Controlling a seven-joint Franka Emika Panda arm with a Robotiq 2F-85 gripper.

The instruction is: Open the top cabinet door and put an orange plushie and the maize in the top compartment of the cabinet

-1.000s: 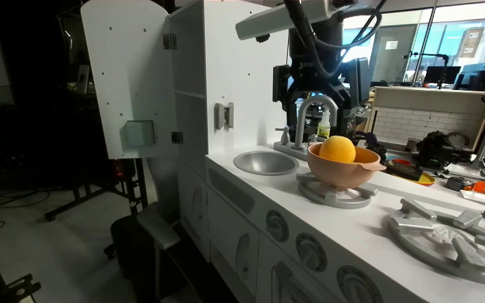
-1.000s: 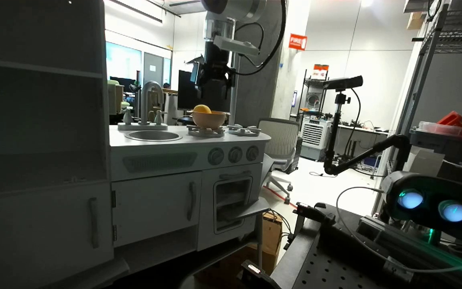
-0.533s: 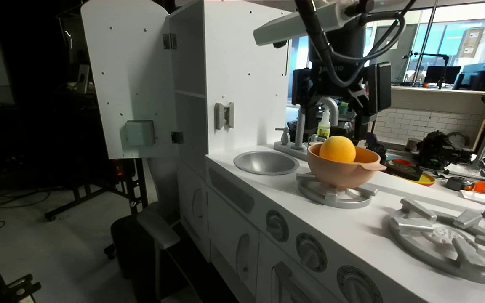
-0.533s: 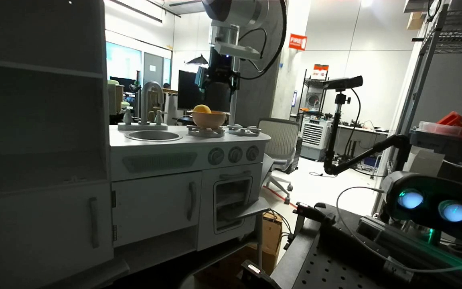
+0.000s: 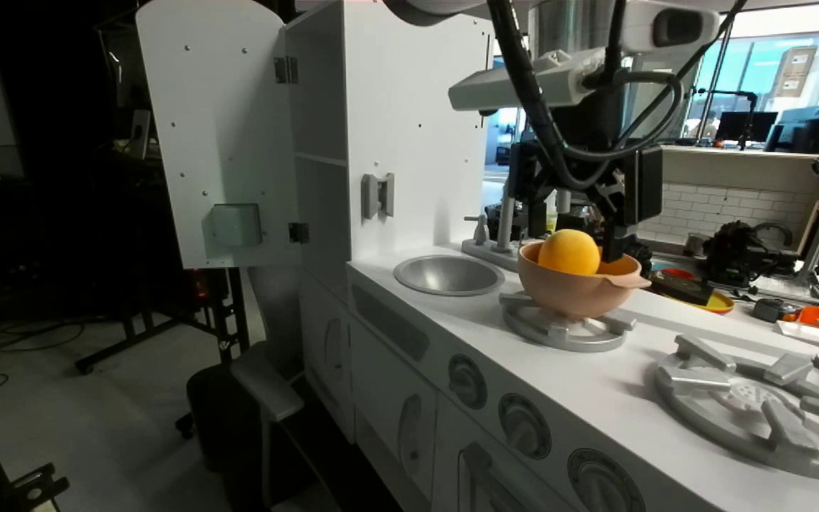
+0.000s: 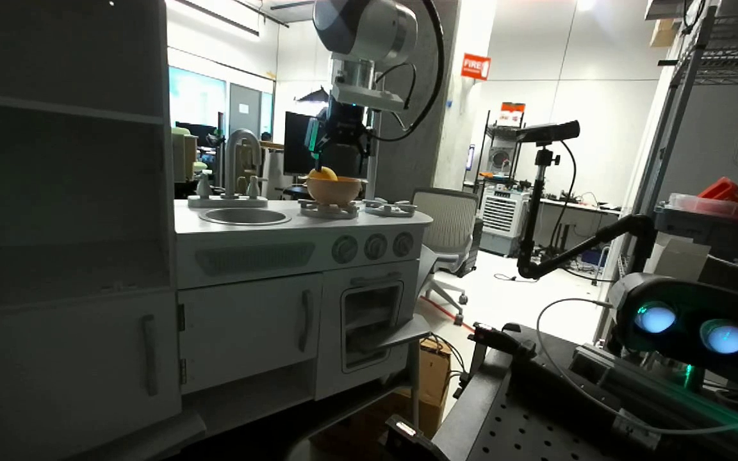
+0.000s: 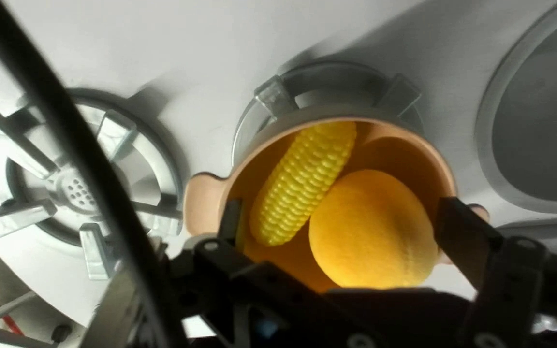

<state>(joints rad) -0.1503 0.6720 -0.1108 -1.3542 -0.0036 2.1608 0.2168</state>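
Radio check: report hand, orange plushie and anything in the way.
Hand open over the bowl. Orange plushie inside, not yet gripped. Maize right beside it, may crowd the grasp. Top cabinet door open.

White ctr [image 5: 594, 384] w/ inset grey sink [image 5: 448, 276], faucet [image 6: 231, 168] behind, 1 burner [image 5: 559, 340] nr sink, 2nd burner [image 5: 747, 393] farther along

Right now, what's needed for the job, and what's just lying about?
For the job:
round yellow-orange plushie
knobbly yellow maize cob (both in the peach two-handled bowl)
open white top cabinet door
top compartment of the tall white cabinet
black two-fingered hand, open

Just lying about:
pale mesh chair
brown cardboard box
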